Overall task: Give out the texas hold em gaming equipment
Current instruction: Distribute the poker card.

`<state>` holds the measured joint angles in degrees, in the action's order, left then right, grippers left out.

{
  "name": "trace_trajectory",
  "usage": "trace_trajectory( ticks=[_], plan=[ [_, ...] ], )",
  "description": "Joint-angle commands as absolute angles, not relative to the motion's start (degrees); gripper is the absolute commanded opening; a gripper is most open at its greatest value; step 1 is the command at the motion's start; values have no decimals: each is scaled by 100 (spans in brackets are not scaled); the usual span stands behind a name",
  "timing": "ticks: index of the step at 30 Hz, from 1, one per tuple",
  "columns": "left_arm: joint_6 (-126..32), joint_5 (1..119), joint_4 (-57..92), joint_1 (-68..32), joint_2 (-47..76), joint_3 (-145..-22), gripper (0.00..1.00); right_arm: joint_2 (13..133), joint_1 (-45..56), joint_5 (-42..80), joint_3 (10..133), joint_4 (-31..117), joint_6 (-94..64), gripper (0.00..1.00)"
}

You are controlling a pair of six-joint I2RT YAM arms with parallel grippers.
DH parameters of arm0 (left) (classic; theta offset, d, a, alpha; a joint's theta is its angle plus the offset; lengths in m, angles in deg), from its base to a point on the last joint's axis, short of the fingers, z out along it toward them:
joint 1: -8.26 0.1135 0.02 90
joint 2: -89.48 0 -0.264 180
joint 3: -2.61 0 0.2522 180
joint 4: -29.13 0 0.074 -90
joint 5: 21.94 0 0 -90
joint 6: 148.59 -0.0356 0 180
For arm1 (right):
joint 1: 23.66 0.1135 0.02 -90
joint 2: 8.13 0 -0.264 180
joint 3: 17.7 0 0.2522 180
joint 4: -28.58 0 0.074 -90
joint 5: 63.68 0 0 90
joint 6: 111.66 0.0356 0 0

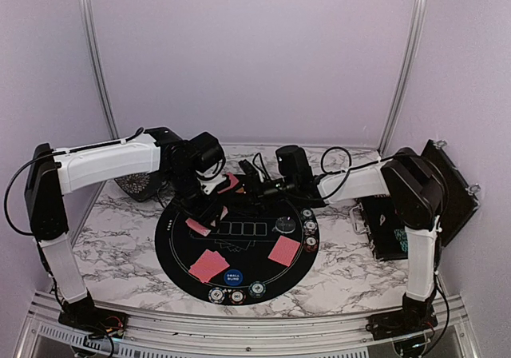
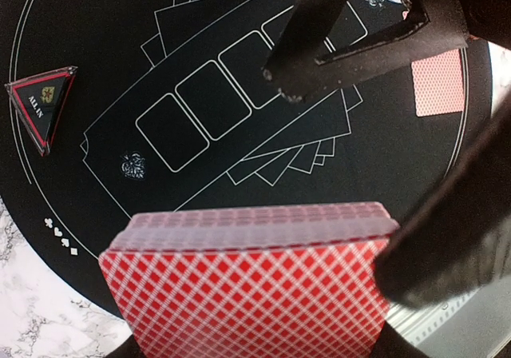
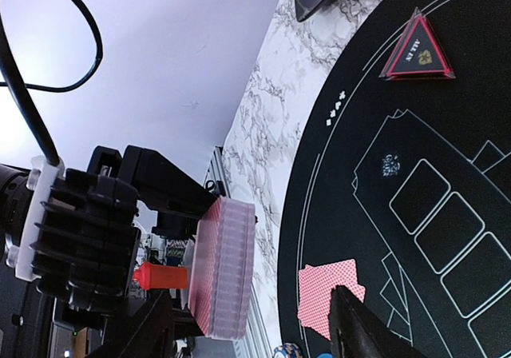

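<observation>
Card deck (image 2: 247,282) in left hand (image 1: 223,186), long axis across wrist view.

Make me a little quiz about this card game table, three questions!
1. True or false: the left gripper holds the deck.
2. What is printed on the triangle marker? A: ALL IN. B: DEALER. C: FOLD.
3. Fill in: the SMALL BLIND button is coloured ____.

Key: 1 true; 2 A; 3 blue.
</observation>
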<state>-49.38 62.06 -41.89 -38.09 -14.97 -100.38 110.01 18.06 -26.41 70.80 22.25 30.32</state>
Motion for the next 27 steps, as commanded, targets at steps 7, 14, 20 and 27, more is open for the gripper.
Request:
trace_trajectory(
  ticks=[7,14,20,27],
  plan=[
    [-4989,6247,-4368,-3841,-1539,-10203,58,11154,2101,-2772,7342,1776,3317,64],
    [-5000,6279,-4371,-3840,-1521,-10244,57,11359,2272,-2770,7467,1729,3402,60],
    [-5009,6284,-4370,-3841,-1464,-10238,57,11403,2279,-2506,7510,2014,3230,50],
    [-5018,6294,-4369,-3841,-1398,-10181,57,11314,2210,-2093,7519,2533,2911,42]
  ],
)
